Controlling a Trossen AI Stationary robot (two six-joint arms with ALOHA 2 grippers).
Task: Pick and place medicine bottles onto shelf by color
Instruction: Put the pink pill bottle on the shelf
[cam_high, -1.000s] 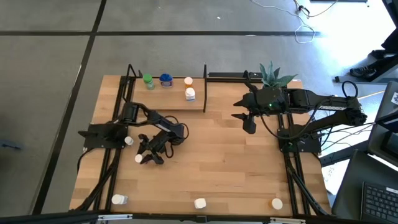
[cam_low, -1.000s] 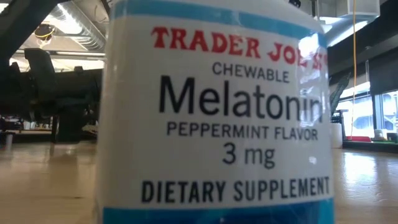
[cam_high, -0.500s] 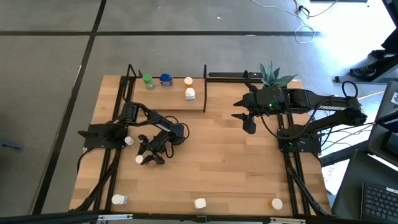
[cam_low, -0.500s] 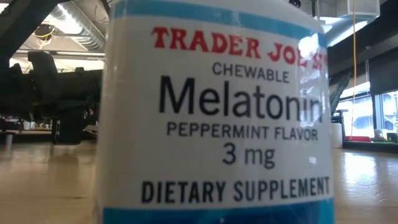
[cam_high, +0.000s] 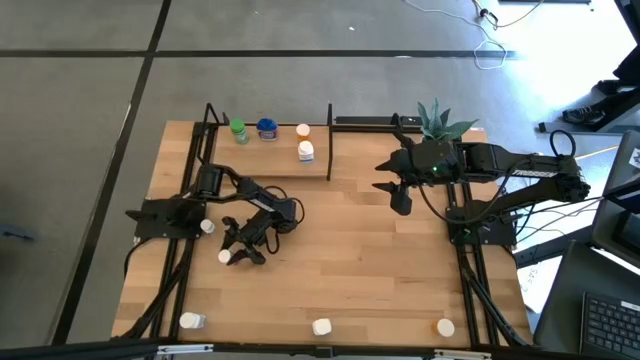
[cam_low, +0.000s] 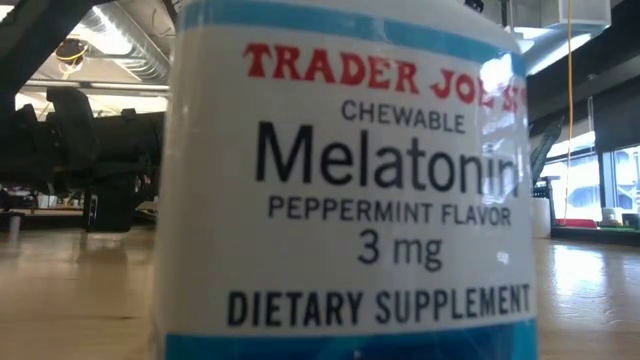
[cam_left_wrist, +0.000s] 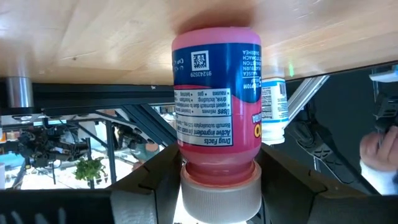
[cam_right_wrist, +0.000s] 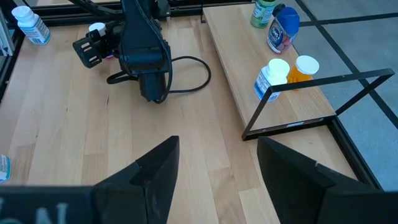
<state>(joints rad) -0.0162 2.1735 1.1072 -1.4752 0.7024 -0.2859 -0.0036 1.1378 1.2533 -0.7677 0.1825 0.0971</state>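
A pink medicine bottle (cam_left_wrist: 216, 93) with a blue label and white cap stands at the table's left middle, with my left gripper (cam_high: 233, 254) shut on it. The cap shows from above (cam_high: 225, 256). My right gripper (cam_high: 395, 197) hangs open and raised at the right, near the plant, with nothing between its fingers (cam_right_wrist: 217, 149). The shelf (cam_high: 270, 160) at the far left carries a green bottle (cam_high: 238, 130), a blue one (cam_high: 267, 128), an orange one (cam_high: 302, 130) and a white one (cam_high: 306, 151), all standing on their bases. My left gripper pinches the pink bottle's white cap (cam_left_wrist: 219, 198) between its two fingers (cam_left_wrist: 155, 183), one on each side. The fingers come slanting down from the bottle's right side. The bottle sits cap up, its base (cam_left_wrist: 214, 31) at the tabletop; whether it rests there or hangs just above, I cannot tell.
Loose bottles stand on the table: a white one by the left arm (cam_high: 207, 226), two at the near edge (cam_high: 190, 321) (cam_high: 321, 327) and an orange one (cam_high: 445, 327). The melatonin bottle (cam_low: 345, 180) fills the low view. A potted plant (cam_high: 437, 120) stands far right.
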